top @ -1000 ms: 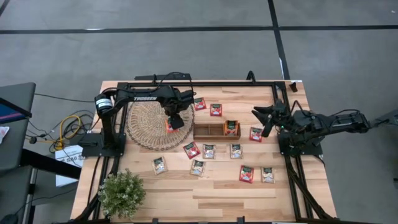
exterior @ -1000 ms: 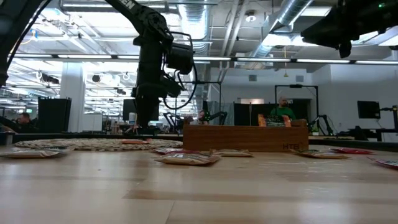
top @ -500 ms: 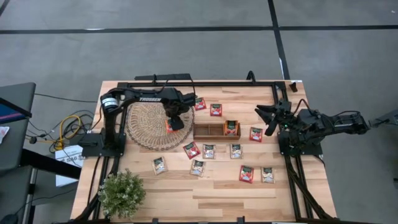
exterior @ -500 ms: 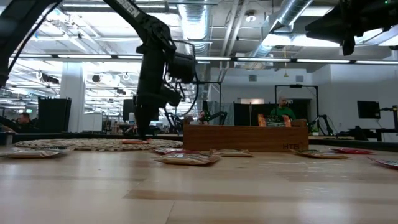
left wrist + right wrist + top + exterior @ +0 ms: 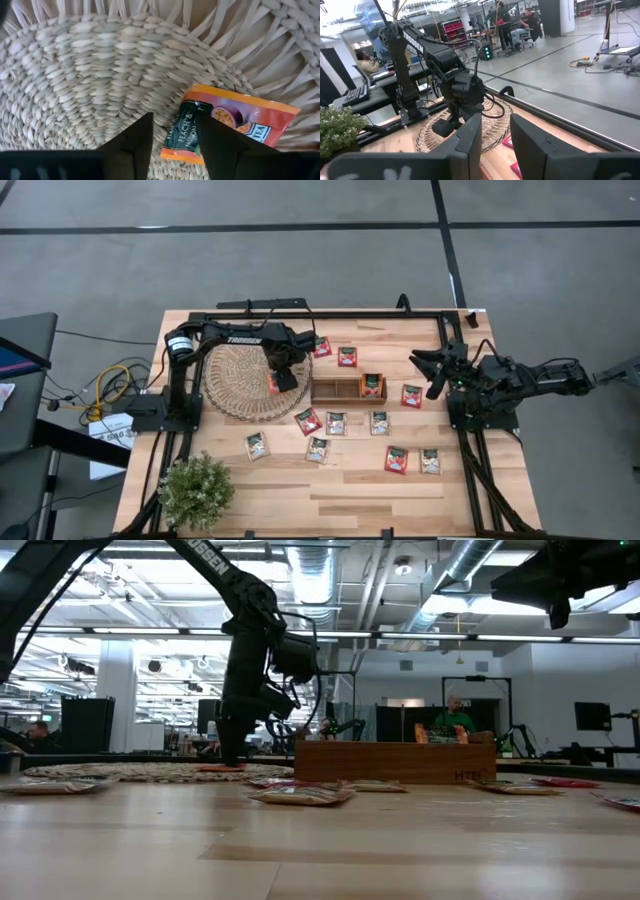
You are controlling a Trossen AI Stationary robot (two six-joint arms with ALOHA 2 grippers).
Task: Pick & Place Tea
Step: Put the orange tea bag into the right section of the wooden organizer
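Note:
A red-orange tea sachet (image 5: 235, 125) lies flat on the right part of the round woven mat (image 5: 235, 375). My left gripper (image 5: 172, 125) hangs over it, pointing down and open, low above the mat (image 5: 232, 755). One finger (image 5: 210, 140) covers the sachet's label end and the other stands over bare weave. Several more sachets, red-orange and pale, lie flat on the table (image 5: 336, 423). One stands in the wooden tray (image 5: 335, 390). My right gripper (image 5: 428, 370) waits open in the air by the table's right edge. My left gripper comes at the sachet's label end (image 5: 182, 132) from above, fingers pointing down and open. That edge lies between the two fingers while the sachet rests flat on the mat. Whether a finger touches it I cannot tell.
A potted plant (image 5: 195, 490) stands at the near left corner. The tray lies just right of the mat, with a sachet (image 5: 371, 385) in its right end. Loose sachets lie far of the tray (image 5: 347, 357) and on its near side (image 5: 396, 459). Black frame rails run along the table's sides.
My left gripper has come down a little toward the mat over the sachet and shifted slightly toward the tray. The sachet has stayed where it lay.

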